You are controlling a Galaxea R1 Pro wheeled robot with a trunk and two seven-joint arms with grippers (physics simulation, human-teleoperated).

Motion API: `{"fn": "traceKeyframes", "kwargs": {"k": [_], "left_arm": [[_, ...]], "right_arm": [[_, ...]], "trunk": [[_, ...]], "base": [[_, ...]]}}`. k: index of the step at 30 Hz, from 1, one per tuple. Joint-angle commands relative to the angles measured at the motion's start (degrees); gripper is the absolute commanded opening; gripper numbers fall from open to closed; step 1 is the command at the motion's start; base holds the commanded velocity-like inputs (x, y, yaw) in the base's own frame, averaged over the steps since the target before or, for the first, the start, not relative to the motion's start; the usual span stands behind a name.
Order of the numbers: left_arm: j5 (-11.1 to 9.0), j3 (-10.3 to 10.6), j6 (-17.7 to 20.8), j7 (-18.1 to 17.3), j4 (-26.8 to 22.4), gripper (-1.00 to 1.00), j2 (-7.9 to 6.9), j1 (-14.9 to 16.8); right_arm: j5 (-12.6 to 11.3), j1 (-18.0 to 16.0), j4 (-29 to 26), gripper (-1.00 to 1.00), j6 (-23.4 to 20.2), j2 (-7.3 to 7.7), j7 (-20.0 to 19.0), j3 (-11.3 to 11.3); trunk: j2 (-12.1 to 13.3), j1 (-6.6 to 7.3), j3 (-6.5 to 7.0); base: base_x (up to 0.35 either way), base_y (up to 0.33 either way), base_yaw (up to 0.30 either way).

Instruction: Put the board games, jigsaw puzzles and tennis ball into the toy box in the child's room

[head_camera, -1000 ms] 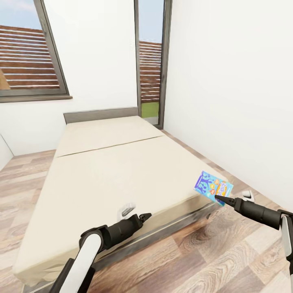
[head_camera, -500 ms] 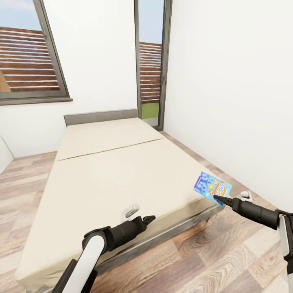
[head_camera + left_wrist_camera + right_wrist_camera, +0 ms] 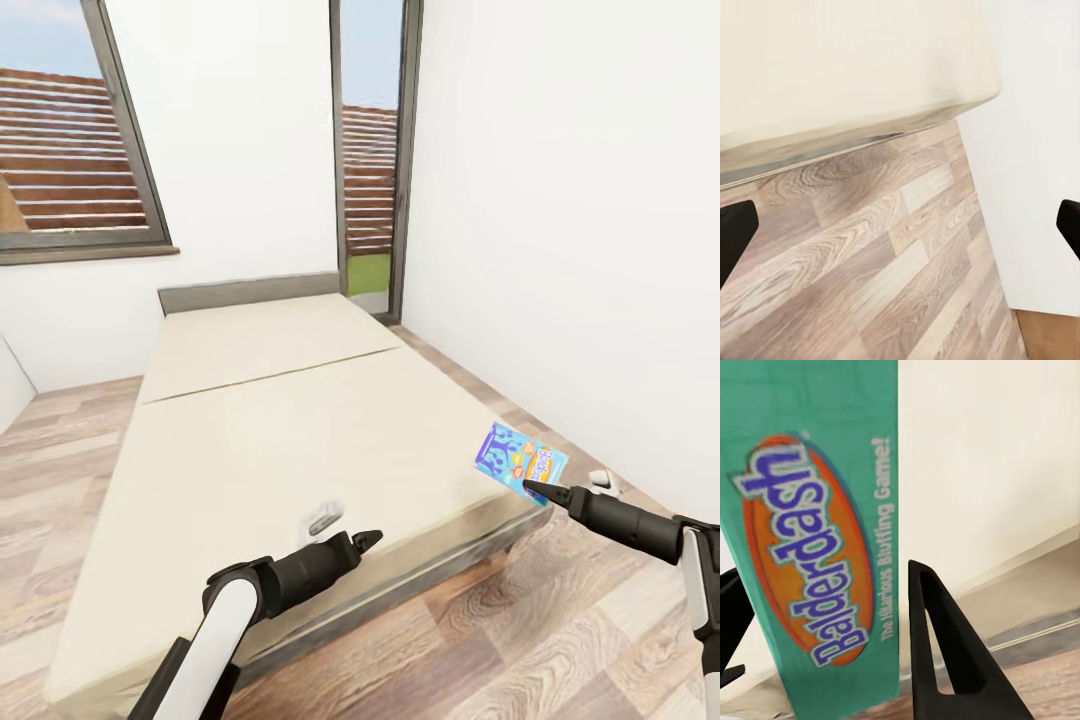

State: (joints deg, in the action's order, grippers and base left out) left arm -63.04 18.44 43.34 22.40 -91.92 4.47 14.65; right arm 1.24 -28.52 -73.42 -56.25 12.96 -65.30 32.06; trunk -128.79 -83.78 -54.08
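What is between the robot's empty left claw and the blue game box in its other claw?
In the head view, just the cream-beige bed cover's bare foot end lies between the left gripper and the light blue board game box held by the right gripper.

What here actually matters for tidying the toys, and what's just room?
Part of the job:
- board game, held in the right gripper
- bed
- left gripper, open

Just the room:
- windows
- wood floor
- white wall
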Motion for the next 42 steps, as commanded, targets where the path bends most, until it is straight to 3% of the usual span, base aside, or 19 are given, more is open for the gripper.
{"fn": "traceKeyframes", "kwargs": {"k": [1, 20, 24, 27, 42], "left_arm": [[-0.59, 0.0, 0.1, 0.57, -0.06, 1.0, 0.01, 0.03], [-0.55, -0.11, 0.08, 0.55, 0.11, 1.0, 0.0, 0.02], [-0.5, -0.22, 0.08, 0.55, 0.28, 1.0, 0.0, 0.02], [-0.53, -0.4, 0.08, 0.55, 0.29, 1.0, 0.0, 0.02], [-0.58, -0.45, 0.08, 0.54, 0.3, 1.0, 0.0, 0.02]], "right_arm": [[0.2, -0.05, -0.01, -1.0, -0.39, 0.0, -0.28, 0.07], [0.22, -0.08, 0.44, -1.0, -0.33, 0.19, -0.29, -0.12], [-0.08, -0.04, 0.28, -1.0, -0.63, 0.44, -2.24, -0.09], [0.17, 0.0, 0.23, -1.0, -0.81, 0.6, -6.67, -0.14], [0.66, -0.08, 0.31, -1.0, -0.71, 0.48, -8.17, -0.13]], "trunk": [[0.39, 0.24, 0.13], [8.01, 4.41, 3.54], [9.62, 5.29, 4.26], [10.82, 5.95, 4.8], [16.84, 9.24, 7.49]], "base": [[0.0, 0.0, 0.0], [0.0, 0.0, 0.0], [0.0, 0.0, 0.0], [0.0, 0.0, 0.047], [0.0, 0.0, 0.228]]}}
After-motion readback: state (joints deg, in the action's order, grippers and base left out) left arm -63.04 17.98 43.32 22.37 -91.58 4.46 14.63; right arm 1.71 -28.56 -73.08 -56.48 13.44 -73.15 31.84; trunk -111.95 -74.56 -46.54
